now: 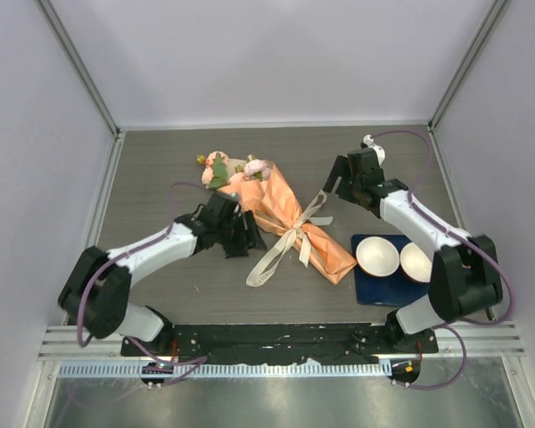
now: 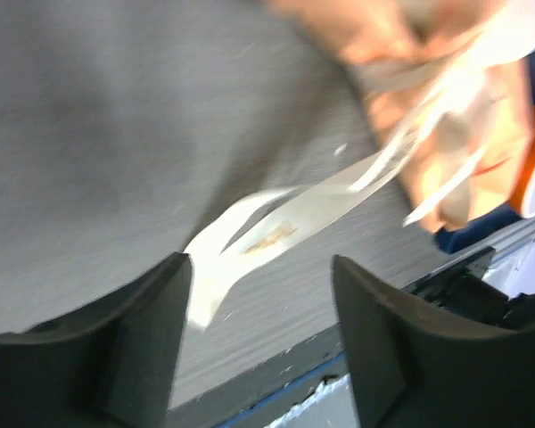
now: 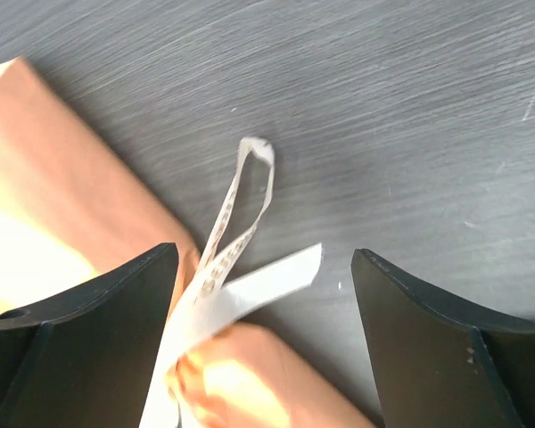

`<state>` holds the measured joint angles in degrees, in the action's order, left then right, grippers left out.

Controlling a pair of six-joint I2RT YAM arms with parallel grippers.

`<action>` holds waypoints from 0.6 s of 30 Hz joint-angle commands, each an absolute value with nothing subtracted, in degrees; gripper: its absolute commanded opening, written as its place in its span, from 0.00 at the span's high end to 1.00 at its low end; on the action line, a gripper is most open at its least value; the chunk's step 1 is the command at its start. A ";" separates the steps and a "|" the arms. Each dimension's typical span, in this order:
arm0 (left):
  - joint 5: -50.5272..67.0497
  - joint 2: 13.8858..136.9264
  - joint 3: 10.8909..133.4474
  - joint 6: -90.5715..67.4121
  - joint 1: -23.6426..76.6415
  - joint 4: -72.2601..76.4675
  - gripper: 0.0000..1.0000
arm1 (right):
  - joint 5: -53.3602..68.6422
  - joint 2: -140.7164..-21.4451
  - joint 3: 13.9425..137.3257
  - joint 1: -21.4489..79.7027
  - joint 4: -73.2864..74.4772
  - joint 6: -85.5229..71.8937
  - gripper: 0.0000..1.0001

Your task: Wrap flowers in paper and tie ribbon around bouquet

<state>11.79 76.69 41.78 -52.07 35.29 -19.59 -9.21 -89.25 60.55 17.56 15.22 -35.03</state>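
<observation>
Orange paper [image 1: 283, 209] cone holds flowers [image 1: 221, 168] | ribbon [image 1: 292, 234] tied | both jaws spread wide

Top view was bright, evenly lit, sharp, faint soft shadows on table [image 1: 160, 160], left wrist view was motion-blurred, paper [image 2: 446, 134] and ribbon [image 2: 276, 227] blown out, right wrist view was sharper, glare on paper lower left.

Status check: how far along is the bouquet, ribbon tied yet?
Done: the flowers sit wrapped in the orange paper, and the ribbon looks tied round its middle. In hand: nothing; the left pincer and right pincer both stand open, each over a loose ribbon end. Remaining: probably only drawing the arms clear.
</observation>
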 commanded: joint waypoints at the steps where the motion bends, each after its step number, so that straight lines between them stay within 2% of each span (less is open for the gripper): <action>1: 17.33 88.92 53.77 -48.96 34.81 -15.29 0.39 | -11.34 -77.71 61.87 21.17 25.74 -29.00 0.14; 3: 16.26 96.71 59.83 -47.90 34.19 -16.26 0.46 | -11.16 -72.63 62.05 22.41 29.08 -28.65 0.14; 5: 16.43 101.66 65.79 -47.38 32.96 -18.10 0.47 | -9.94 -69.71 63.10 24.07 32.76 -28.83 0.15; 9: 15.82 110.81 72.32 -45.79 29.28 -16.18 0.37 | -8.62 -62.51 63.02 25.66 34.98 -30.23 0.15; 13: 13.29 112.76 79.17 -42.38 24.62 -16.87 0.29 | -7.91 -57.84 62.67 25.66 36.21 -30.59 0.14; 15: 15.10 112.94 84.10 -41.58 22.86 -20.54 0.27 | -7.91 -56.52 63.19 25.75 37.35 -30.32 0.13; 18: 15.57 107.16 84.64 -39.65 21.27 -23.45 0.22 | -8.96 -55.99 66.52 25.75 40.25 -28.83 0.11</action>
<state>16.08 113.40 81.34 -44.05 23.42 -19.22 -8.47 -56.77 61.76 25.56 36.34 -30.35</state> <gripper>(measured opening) 0.739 0.870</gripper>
